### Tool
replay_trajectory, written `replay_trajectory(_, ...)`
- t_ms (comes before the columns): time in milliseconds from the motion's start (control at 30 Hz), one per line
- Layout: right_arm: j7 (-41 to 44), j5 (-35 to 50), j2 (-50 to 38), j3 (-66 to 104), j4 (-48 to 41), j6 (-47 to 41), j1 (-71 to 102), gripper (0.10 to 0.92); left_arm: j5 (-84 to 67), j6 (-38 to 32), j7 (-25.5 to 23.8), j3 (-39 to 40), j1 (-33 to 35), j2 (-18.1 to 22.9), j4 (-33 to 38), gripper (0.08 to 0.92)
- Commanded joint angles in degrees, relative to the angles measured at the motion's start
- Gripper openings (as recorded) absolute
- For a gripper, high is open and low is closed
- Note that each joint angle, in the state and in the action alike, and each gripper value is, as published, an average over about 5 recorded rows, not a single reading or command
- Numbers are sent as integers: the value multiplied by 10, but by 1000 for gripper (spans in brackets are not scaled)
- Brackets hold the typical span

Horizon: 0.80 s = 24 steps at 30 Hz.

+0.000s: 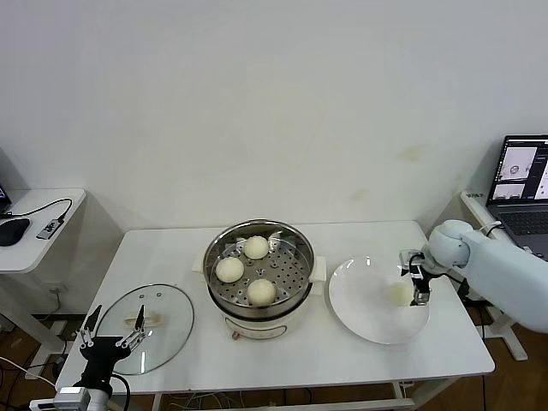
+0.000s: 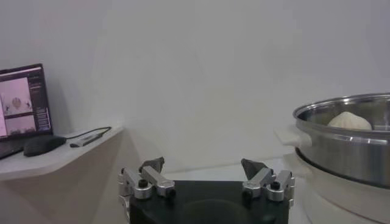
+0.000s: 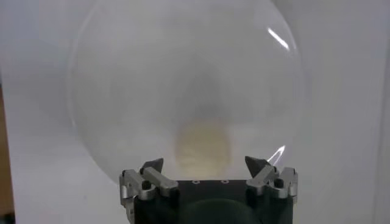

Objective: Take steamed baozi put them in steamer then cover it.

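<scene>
The steamer [image 1: 301, 257] stands uncovered mid-table with three baozi in it [image 1: 256, 247] [image 1: 229, 269] [image 1: 261, 291]. One more baozi [image 1: 401, 294] lies on the white plate [image 1: 364, 295] to its right. My right gripper [image 1: 417, 278] hangs open just above that bun; in the right wrist view the bun [image 3: 203, 146] shows between and beyond the spread fingertips [image 3: 204, 165], untouched. The glass cover [image 1: 167, 317] lies flat at the table's front left. My left gripper [image 1: 114, 330] is open over its near edge, holding nothing. In the left wrist view the steamer [image 2: 347, 140] shows off to one side of the left gripper [image 2: 203, 165].
A laptop [image 1: 524, 184] sits on a side stand at the far right, close behind my right arm. A low side table on the left carries a mouse [image 1: 13, 229] and a cable. The white table [image 1: 171, 257] ends just in front of cover and plate.
</scene>
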<state>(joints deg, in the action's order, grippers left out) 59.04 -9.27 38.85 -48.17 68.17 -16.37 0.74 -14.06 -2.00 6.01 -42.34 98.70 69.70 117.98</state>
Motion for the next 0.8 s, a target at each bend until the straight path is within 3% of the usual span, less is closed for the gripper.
replay_trajectory(33,-9,-34,31,39,-55,4,46,823,0,0,0,0,-1,0,-1,823)
replay_trajectory(267,-16,-41,45,50,-70,2,51,804,0,0,0,0,-1,1,-2,823)
replay_trajectory(633,-6,-16,35,34,-48,-6,19,612,0,-1,0,0,0,2,0,823)
replay_trajectory(800,1,27,15,0,-3,-20,-41,587,0,-1,0,2,-2,0,-2,823)
